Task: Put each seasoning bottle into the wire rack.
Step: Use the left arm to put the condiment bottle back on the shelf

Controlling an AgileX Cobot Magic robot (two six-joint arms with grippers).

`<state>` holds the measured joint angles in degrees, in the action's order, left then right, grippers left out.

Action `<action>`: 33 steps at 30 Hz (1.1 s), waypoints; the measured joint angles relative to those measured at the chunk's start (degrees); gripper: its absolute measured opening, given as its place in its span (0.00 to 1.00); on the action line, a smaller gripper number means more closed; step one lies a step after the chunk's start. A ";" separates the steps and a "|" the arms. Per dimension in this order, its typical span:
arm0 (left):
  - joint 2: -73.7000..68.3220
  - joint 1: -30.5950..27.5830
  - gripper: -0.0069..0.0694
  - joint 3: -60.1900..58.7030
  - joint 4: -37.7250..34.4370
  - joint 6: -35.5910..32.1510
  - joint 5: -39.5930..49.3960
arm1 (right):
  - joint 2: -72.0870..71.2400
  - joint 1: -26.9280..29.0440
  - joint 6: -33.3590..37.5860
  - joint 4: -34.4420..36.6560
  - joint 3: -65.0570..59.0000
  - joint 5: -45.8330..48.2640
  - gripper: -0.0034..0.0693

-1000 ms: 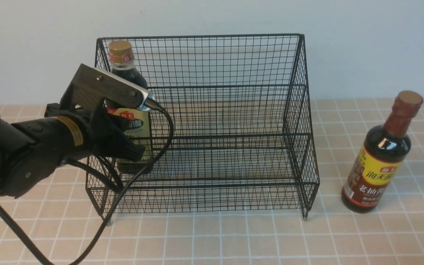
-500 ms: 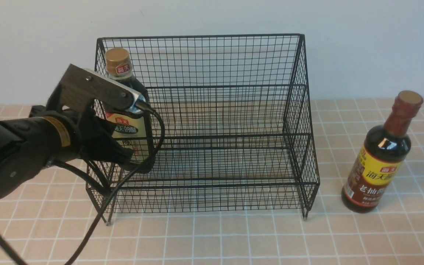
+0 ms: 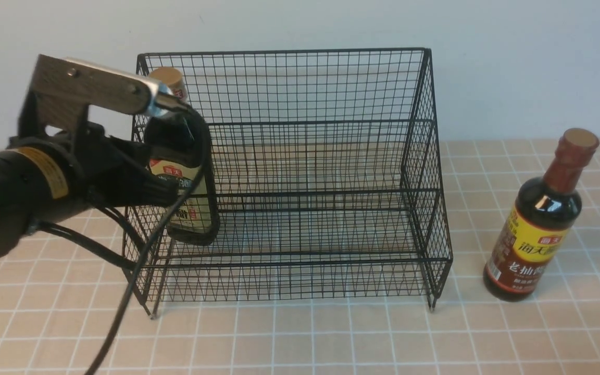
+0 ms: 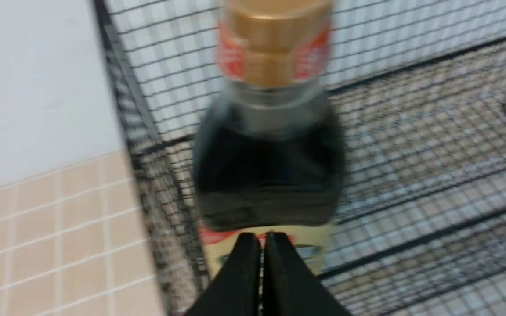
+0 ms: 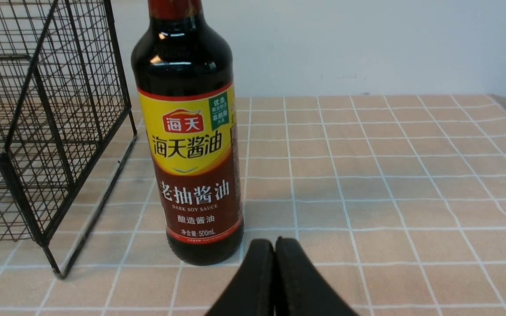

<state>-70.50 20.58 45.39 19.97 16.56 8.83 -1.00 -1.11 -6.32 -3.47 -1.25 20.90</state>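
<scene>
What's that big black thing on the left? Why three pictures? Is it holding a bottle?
That is a robot arm. One picture looks forward from between its two arms; the others come from cameras on each wrist. On the tiled table stands a wire rack with a gold-capped bottle inside, and a red-necked bottle outside. The left gripper is shut close to the gold-capped bottle, holding nothing. The right gripper, near the red-necked bottle, is shut and empty too.

Beige tiled tbl (image 3: 331, 338), white wall (image 3: 513, 62) behind
</scene>
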 joint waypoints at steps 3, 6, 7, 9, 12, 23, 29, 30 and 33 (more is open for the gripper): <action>-2.52 1.42 0.08 0.00 0.00 0.00 -1.33 | 0.00 0.00 0.00 0.00 0.00 0.00 0.03; -5.82 1.65 0.08 0.00 0.00 0.00 -3.51 | 0.00 0.00 0.00 0.00 0.00 0.00 0.03; -6.86 1.65 0.08 0.00 0.00 -0.05 -4.08 | 0.00 0.00 0.00 0.00 0.00 0.00 0.03; -8.19 1.65 0.08 0.00 0.00 -0.11 -5.38 | 0.00 0.00 0.00 0.00 0.00 0.00 0.03; -10.47 1.65 0.08 0.00 0.05 -0.21 -8.16 | 0.00 0.00 0.00 0.00 0.00 0.00 0.03; -12.66 -0.28 0.08 0.00 0.21 -5.76 -15.28 | 0.00 0.00 0.00 0.00 0.00 0.00 0.03; -13.44 -1.27 0.08 0.00 0.21 -6.61 -17.86 | 0.00 0.00 0.00 0.00 0.00 0.00 0.03; -13.50 -1.27 0.08 0.00 0.24 -6.61 -17.92 | 0.00 0.00 0.00 0.00 0.00 0.00 0.03; -13.50 -1.27 0.08 0.00 0.30 -6.03 -17.92 | 0.00 0.00 0.00 0.00 0.00 0.00 0.03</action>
<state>-83.99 19.31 45.39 20.28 10.53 -9.09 -1.00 -1.11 -6.32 -3.47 -1.25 20.90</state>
